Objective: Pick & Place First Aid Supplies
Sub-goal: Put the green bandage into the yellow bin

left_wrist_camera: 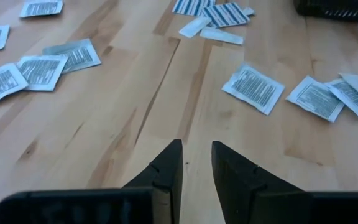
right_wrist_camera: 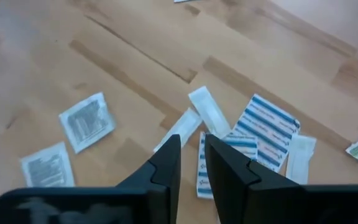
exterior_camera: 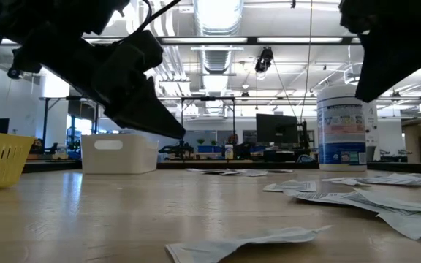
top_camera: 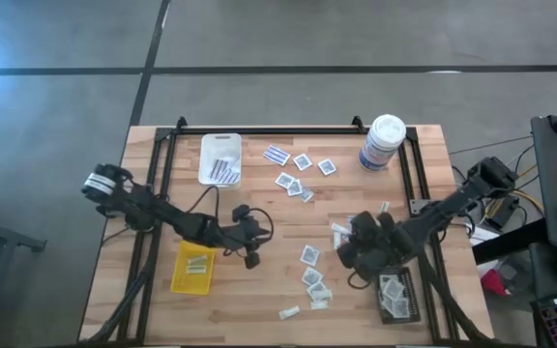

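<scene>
Left wrist view shows my left gripper (left_wrist_camera: 196, 163) with its two dark fingers (left_wrist_camera: 166, 171) drawn nearly together, a thin gap between them and nothing held, hovering over bare wood. Just beyond lie white square packets with grey print (left_wrist_camera: 253, 88), and farther off a blue-and-white striped strip (left_wrist_camera: 224, 14) beside two pale narrow strips (left_wrist_camera: 195, 27) that lie at an angle to each other. The grey print is lines of text I cannot read.

My right gripper (right_wrist_camera: 192, 160) likewise has its fingers (right_wrist_camera: 166, 168) almost together and empty. Just past the tips sits a small heap: striped packets (right_wrist_camera: 266, 127) whose long axis slants away from my fingers, pale narrow strips (right_wrist_camera: 207, 111) crossing them, and one striped packet partly hidden behind my fingers. Two white squares (right_wrist_camera: 87, 121) lie apart on the other side.

From above, my left gripper (top_camera: 250, 246) is near the table's middle beside the yellow tray (top_camera: 194, 268); my right gripper (top_camera: 354, 253) is near the black tray (top_camera: 399, 300), with loose packets (top_camera: 310, 277) scattered between them. More squares (top_camera: 293, 184) lie toward the far edge near the white tray (top_camera: 220, 159), which holds striped strips. The white canister (top_camera: 382, 142) stands at the far right; its blue label carries writing too small to read.
</scene>
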You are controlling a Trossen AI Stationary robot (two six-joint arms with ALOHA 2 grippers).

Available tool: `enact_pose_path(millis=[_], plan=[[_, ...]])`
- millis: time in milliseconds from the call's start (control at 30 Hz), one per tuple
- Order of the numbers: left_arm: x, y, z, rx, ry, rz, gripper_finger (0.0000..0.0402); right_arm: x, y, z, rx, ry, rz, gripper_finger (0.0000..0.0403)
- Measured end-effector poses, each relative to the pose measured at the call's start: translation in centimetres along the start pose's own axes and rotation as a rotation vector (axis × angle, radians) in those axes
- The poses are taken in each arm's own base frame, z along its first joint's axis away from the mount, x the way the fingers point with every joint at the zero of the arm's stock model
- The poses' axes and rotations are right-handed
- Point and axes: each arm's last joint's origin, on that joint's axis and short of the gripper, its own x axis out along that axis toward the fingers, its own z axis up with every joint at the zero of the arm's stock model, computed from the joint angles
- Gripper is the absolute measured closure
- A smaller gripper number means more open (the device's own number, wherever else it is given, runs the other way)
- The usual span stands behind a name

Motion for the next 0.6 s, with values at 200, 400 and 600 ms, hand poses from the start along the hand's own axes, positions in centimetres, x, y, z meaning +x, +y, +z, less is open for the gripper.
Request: enact_pose_path(millis=[200,400,600], plan=[[0.1,-0.1,0.0,-0.031,-0.002,-0.01,0.0321,1.0,0.0,1.1,-0.014,-0.002,-0.009,0.0349],[0.1,-0.2,-0.1,-0.074,0.01,-0.039,0.0321,2.5,0.3,1.4,-0.04,0.031,0.067,0.0363],[-0.1,-0.5,-0.2,-0.092,0.013,-0.048,0.0321,4.3,-0.7,1.6,-0.017,0.043,0.036,0.0386]])
